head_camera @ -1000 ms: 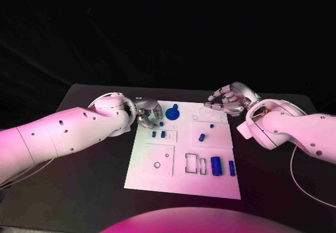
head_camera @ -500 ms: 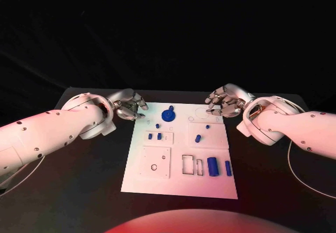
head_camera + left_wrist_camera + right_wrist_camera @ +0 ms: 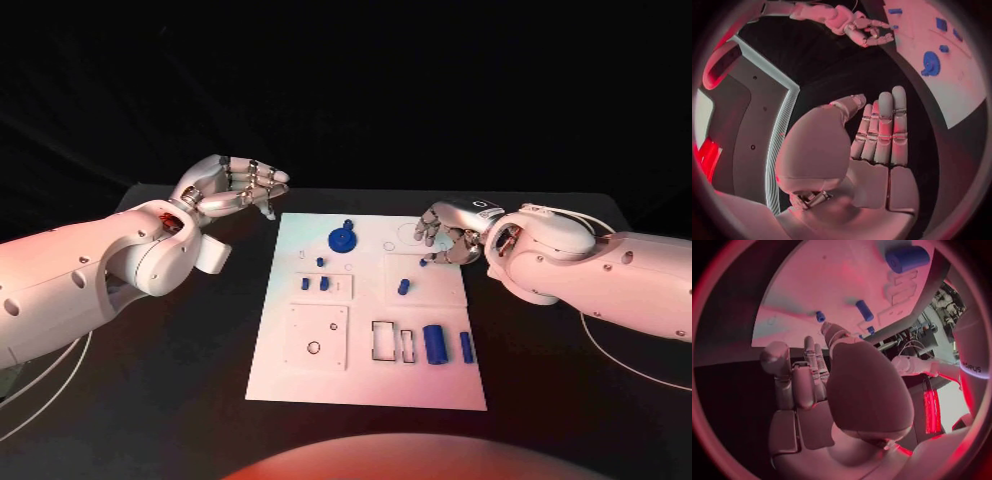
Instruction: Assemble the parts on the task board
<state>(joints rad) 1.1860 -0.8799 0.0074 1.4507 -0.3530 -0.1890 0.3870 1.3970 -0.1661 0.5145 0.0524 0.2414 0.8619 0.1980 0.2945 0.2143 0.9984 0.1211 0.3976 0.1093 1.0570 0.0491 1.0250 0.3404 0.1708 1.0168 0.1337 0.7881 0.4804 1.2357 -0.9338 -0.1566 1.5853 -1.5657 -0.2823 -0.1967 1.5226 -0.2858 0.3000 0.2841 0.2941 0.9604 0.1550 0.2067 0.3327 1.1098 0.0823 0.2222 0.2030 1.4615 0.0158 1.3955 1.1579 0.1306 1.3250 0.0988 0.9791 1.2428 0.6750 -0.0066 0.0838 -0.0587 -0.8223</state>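
Black table [image 3: 173, 370], white task board [image 3: 368, 385] lying flat at its centre.
Blue parts on the board: a round disc [image 3: 345, 239], two cylinders [image 3: 434, 344] beside rectangular cut-outs. Right hand [image 3: 450, 230] hovers over the board's far right corner, fingers curled, grasping nothing. Left hand [image 3: 235, 186] is raised off the board; its wrist view shows fingers [image 3: 882, 127] straight and empty.

Two white, rounded arm casings dotted with small dark screw holes are seen. Each is ended by a silver, segmented hand: the left hand [image 3: 231, 186] and the right hand [image 3: 449, 230]. Thin pale cables are trailed beneath both forearms.
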